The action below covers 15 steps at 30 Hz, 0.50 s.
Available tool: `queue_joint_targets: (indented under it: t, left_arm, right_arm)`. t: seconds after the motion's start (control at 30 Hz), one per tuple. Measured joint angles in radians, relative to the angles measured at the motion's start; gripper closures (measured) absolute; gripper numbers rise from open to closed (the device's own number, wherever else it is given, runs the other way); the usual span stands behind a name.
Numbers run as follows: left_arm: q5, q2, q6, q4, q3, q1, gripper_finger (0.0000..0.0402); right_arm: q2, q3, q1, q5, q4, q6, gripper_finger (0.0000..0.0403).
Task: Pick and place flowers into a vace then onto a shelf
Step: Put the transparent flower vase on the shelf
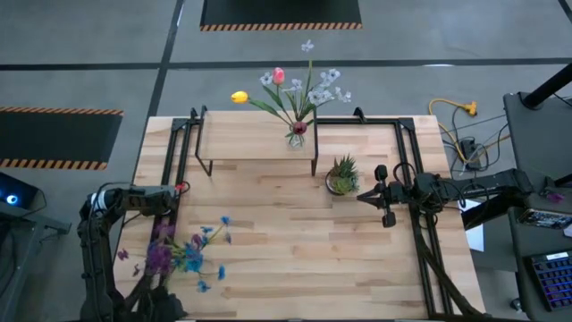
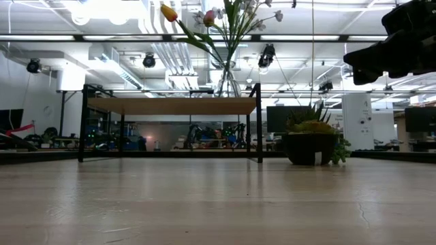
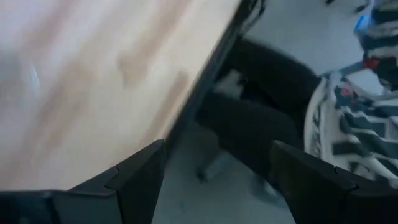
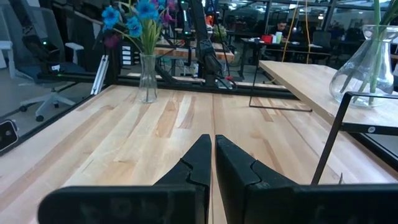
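Note:
The shelf [image 1: 255,136] stands at the table's far side. On its right end a glass vase [image 1: 298,136] rests on its base and holds flowers [image 1: 299,85] with white, pink and yellow blooms. A second vase of blue and purple flowers [image 1: 183,255] stands on the tabletop near the left front, and shows in the right wrist view as a clear vase [image 4: 147,78]. My left arm [image 1: 134,199] is at the table's left. Its gripper [image 3: 217,180] is open over the table's edge with nothing between the fingers. My right gripper [image 4: 213,155] is shut and level, right of the middle [image 1: 371,192].
A spiky green potted plant [image 1: 342,175] stands just in front of the shelf's right end, close to my right gripper. Black rails [image 1: 174,152] run along both sides of the table. Bare wood [image 1: 304,241] lies across the middle and the near right.

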Motion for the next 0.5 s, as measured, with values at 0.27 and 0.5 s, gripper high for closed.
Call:
queue_joint_targets:
  t: [0.27, 0.5]
  left_arm:
    - [0.152, 0.0, -0.192, 0.009, -0.007, -0.001, 0.013]
    - [0.151, 0.0, -0.26, 0.004, -0.12, 0.004, 0.013]
  right_arm:
    - [0.002, 0.0, 0.0, 0.0, -0.004, 0.0, 0.039]
    - [0.002, 0.0, 0.0, 0.0, -0.011, 0.0, 0.039]
